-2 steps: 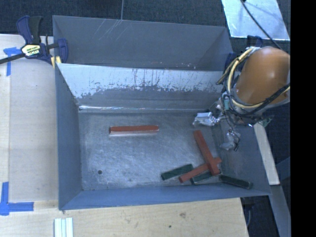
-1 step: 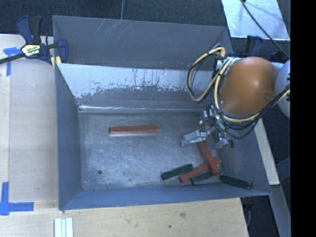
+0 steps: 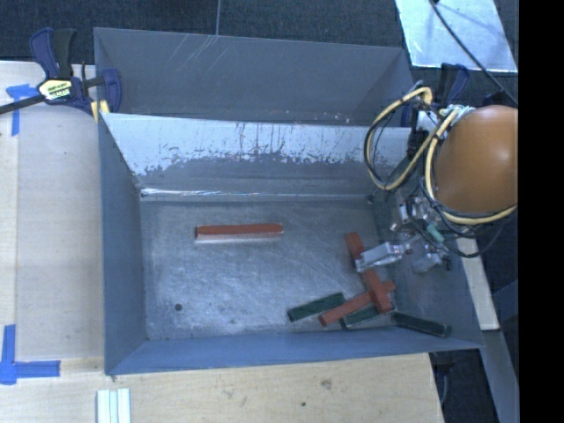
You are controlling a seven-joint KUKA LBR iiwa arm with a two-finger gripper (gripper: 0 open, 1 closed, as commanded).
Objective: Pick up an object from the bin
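My gripper [image 3: 381, 255] sits low in the bin's right part, directly over a red-brown bar [image 3: 355, 244] that runs diagonally from the upper left down to the right. The gripper's silver metal lies across the middle of this bar and hides that stretch of it. The bar's lower end [image 3: 382, 294] comes out below the gripper and meets a second red-brown bar [image 3: 346, 310] lying close to the front wall. A dark green bar [image 3: 316, 307] lies just left of that one.
A long red-brown bar [image 3: 239, 232] lies alone in the middle of the floor. Another dark green bar [image 3: 422, 326] rests in the front right corner, and a short dark one [image 3: 361, 319] lies under the red bars. The arm's orange dome and cables hang over the right wall.
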